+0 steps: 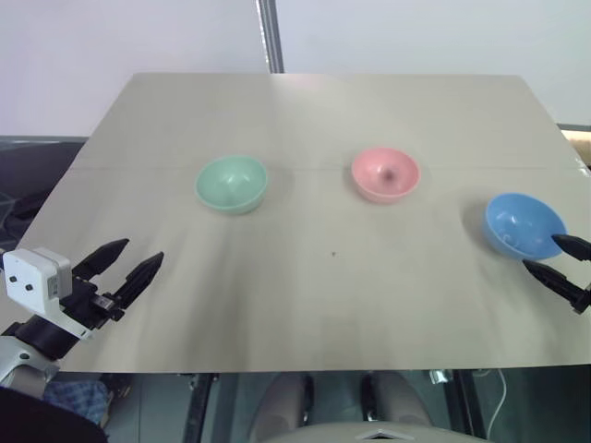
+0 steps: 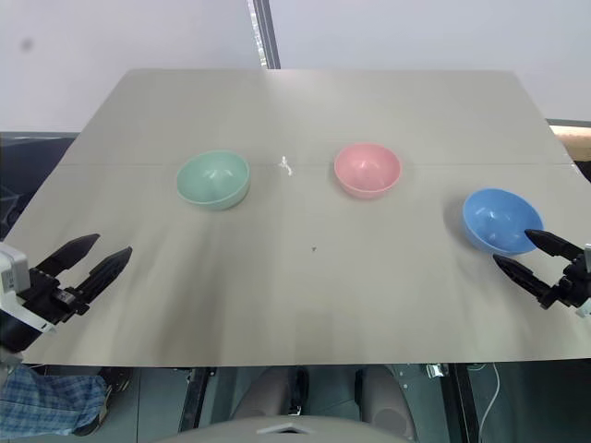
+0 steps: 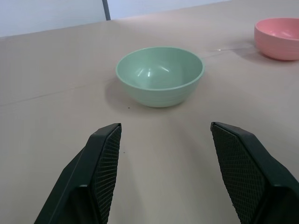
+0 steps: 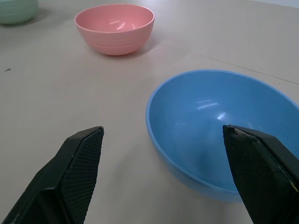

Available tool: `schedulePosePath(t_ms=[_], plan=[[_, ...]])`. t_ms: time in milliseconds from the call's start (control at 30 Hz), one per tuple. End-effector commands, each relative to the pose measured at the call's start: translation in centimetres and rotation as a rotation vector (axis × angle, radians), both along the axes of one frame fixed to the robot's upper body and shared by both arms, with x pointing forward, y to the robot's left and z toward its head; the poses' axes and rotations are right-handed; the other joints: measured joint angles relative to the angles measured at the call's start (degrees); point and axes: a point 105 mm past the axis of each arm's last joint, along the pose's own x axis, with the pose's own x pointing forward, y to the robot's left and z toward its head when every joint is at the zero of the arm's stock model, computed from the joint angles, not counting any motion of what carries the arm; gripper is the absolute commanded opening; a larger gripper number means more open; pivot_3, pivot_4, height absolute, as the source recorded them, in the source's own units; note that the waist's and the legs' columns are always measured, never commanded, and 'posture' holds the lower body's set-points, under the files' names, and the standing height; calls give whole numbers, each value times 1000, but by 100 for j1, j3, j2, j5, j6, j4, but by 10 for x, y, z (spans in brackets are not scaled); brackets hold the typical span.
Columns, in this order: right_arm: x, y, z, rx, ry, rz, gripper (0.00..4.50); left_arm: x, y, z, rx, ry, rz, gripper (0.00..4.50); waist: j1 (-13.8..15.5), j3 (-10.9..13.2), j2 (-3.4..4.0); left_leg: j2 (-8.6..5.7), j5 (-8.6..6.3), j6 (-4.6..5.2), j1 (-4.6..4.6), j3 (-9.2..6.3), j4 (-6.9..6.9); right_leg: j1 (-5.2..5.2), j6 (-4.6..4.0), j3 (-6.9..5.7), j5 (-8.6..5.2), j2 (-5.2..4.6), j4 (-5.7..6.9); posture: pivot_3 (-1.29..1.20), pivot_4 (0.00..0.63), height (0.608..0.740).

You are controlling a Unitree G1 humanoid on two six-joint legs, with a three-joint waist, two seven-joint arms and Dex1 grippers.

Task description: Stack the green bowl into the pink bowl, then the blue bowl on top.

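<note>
Progress: I log nothing stacked yet; both placements remain, green first by my judgement.

Green bowl: upright, empty, left of centre on the tabletop.
Pink bowl: upright, empty, right of centre, well apart from the green.
Blue bowl: upright, empty, near the right edge.

Left tool: fingers spread, holding nothing, at the near left, aimed toward the green bowl but well short of it.
Right tool: fingers spread, empty, just beside the blue bowl's near side; one finger overlaps its rim in my view.
</note>
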Motion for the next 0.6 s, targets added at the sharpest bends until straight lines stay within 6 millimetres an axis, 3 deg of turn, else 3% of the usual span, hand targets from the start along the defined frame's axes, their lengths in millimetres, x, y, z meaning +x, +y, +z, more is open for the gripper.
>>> schedulePosePath(t_ms=[33,600], plan=[[-2,-5,15,-28,-60,-7,4429,1,-6,13,24,-59,-30,3220,1,0,0,0,0,0,0,0,0,0,0,0,0,0,0,0,150,740],[-4,-3,13,-27,-58,-7,4429,8,-15,21,-13,-75,-67,3220,5,-1,1,-1,11,-18,0,0,1,1,0,-1,0,1,2,0,150,740]])
